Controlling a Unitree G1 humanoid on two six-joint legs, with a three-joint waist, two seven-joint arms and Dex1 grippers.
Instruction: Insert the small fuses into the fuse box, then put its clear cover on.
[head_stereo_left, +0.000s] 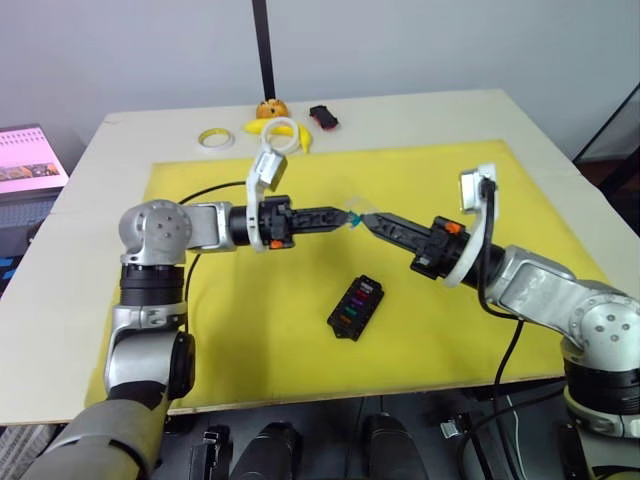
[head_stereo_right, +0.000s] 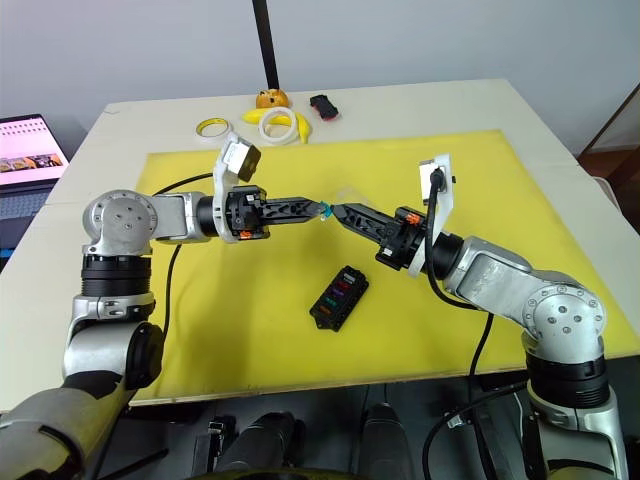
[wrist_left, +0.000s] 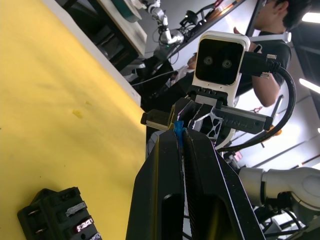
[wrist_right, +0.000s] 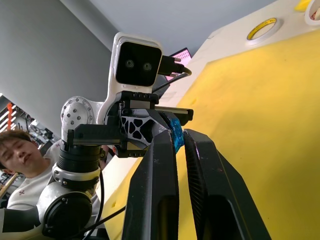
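Note:
A tiny teal fuse (head_stereo_left: 356, 216) hangs in the air above the yellow mat (head_stereo_left: 200, 300), between two gripper tips that meet nose to nose. My left gripper (head_stereo_left: 347, 215) reaches in from the left and is shut on the fuse (wrist_left: 177, 131). Opposite it, my right gripper (head_stereo_left: 367, 219) has its fingers a narrow gap apart on either side of the same fuse (wrist_right: 176, 136). The black fuse box (head_stereo_left: 356, 307) lies on the mat below and nearer to me, with several coloured fuses in its slots. A faint transparent sheet (head_stereo_right: 346, 193), perhaps the clear cover, lies just behind the tips.
At the table's far edge lie a yellow tape ring (head_stereo_left: 212, 138), a white ring (head_stereo_left: 282, 133), a small orange object (head_stereo_left: 270, 108) and a black-and-red gadget (head_stereo_left: 323, 117). A laptop (head_stereo_left: 25, 160) stands off the table's left side. A person (wrist_left: 270, 45) is nearby.

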